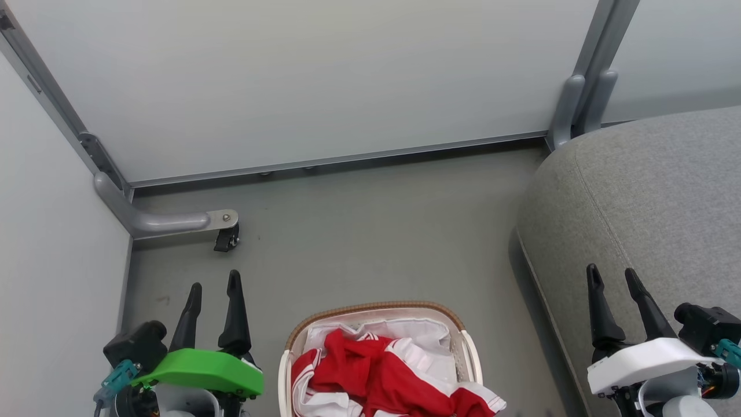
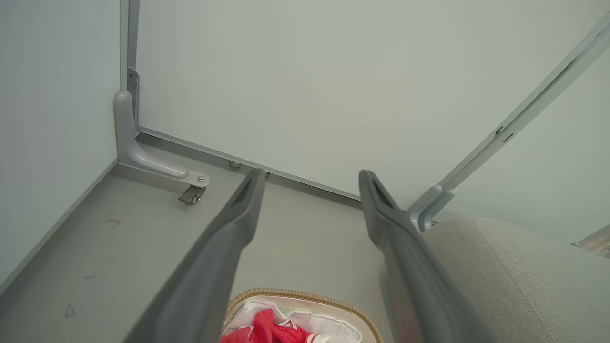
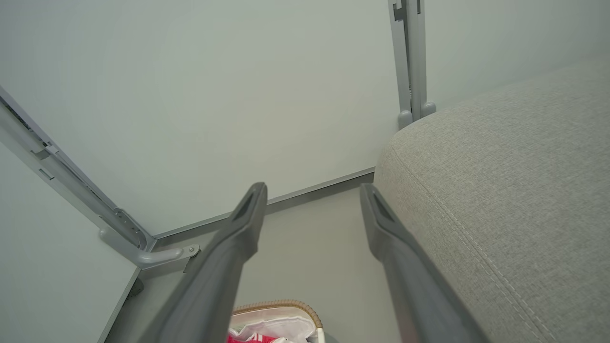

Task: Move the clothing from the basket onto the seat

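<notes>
Red clothing (image 1: 382, 376) with white stripes lies heaped in the white basket (image 1: 469, 350) with a brown woven rim, on the floor at the bottom centre. One red piece hangs over the basket's right rim. The grey seat (image 1: 648, 197) fills the right side. My left gripper (image 1: 214, 284) stands open to the basket's left, fingers empty. My right gripper (image 1: 612, 275) stands open over the seat's edge, empty too. In the left wrist view the clothing (image 2: 267, 328), basket (image 2: 305, 296) and seat (image 2: 514, 276) show past my open left gripper (image 2: 312, 177). My open right gripper (image 3: 312, 190) frames the basket (image 3: 281, 305) and seat (image 3: 500, 181).
Pale partition panels (image 1: 301, 81) wall in the back and left. A grey metal foot with a black caster (image 1: 227, 237) juts onto the floor at the left. Another panel post (image 1: 579, 98) stands by the seat's far corner. Grey floor (image 1: 376, 231) lies between basket and panels.
</notes>
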Controlling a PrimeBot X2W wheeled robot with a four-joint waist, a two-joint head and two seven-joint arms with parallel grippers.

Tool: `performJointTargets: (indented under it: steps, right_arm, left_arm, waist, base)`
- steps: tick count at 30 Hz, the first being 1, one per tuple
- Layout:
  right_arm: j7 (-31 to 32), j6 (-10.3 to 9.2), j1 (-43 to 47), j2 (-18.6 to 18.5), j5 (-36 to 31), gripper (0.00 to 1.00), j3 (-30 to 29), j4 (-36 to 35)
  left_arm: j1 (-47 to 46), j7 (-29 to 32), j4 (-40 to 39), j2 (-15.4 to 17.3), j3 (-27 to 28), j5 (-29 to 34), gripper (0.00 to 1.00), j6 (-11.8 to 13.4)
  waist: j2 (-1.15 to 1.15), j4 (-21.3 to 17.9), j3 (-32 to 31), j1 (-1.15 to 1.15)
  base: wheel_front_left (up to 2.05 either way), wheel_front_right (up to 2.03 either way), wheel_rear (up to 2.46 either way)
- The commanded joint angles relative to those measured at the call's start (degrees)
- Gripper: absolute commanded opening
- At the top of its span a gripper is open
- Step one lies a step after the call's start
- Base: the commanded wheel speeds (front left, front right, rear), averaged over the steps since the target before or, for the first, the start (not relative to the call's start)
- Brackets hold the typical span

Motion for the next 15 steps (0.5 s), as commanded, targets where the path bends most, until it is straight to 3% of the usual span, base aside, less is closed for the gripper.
performJointTargets:
  steps: [1,15]
  right_arm:
    - [-0.58,0.03,0.08,-0.41,-1.66,1.00,0.04,-0.35]
    - [-2.41,0.03,0.47,-0.49,-9.22,1.00,0.46,-0.86]
  left_arm:
    - [0.24,-0.51,-0.25,0.42,-0.26,1.69,1.00,0.29]
    - [0.51,-2.35,1.37,0.47,-1.22,7.81,1.00,0.70]
  waist:
    - [0.00,0.06,0.01,0.00]
    - [0.00,0.48,0.17,0.00]
  base:
    - [0.00,0.00,0.00]
    - [0.00,0.00,0.00]
